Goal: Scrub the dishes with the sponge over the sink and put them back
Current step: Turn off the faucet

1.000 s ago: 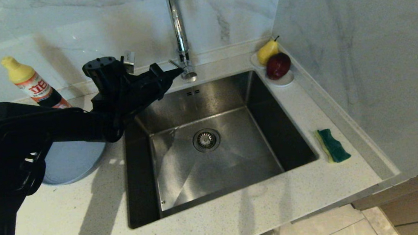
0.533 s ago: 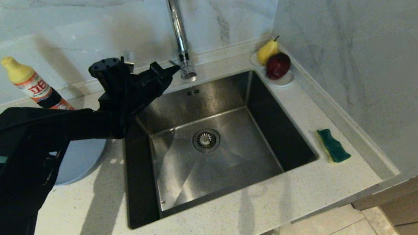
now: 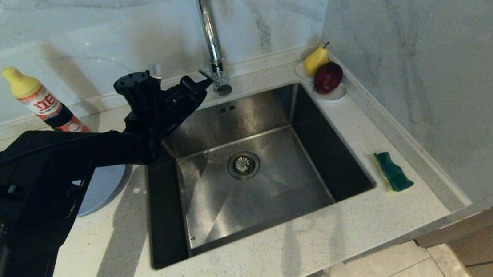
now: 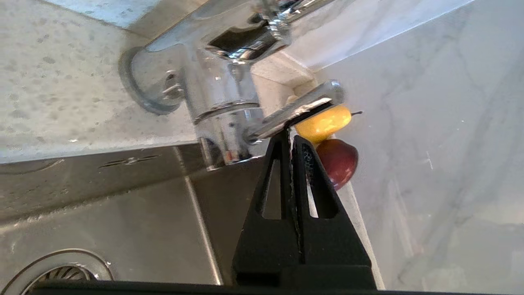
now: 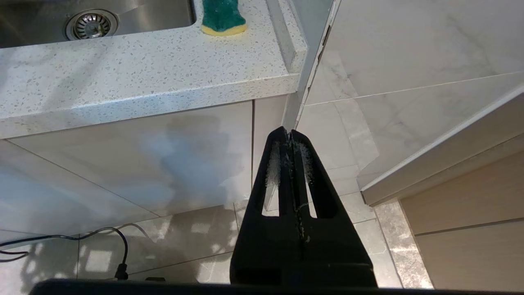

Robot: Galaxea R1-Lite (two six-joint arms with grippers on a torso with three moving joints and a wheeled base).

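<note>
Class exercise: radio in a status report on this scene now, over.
Left gripper shut, tips at faucet lever. Right gripper shut, parked below counter. Sponge untouched beside sink. Nothing blocking.

The left arm [image 3: 74, 153] is a matte black assembly of broad, smooth-shelled links, with a thin black cable routed along its upper edge and a round black cylindrical housing at the wrist. The left gripper [image 4: 291, 137] has two black triangular fingers, each with an elongated cut-out window. The right gripper [image 5: 288, 135] is identical; its inner pads carry a whitish, textured lining.
</note>
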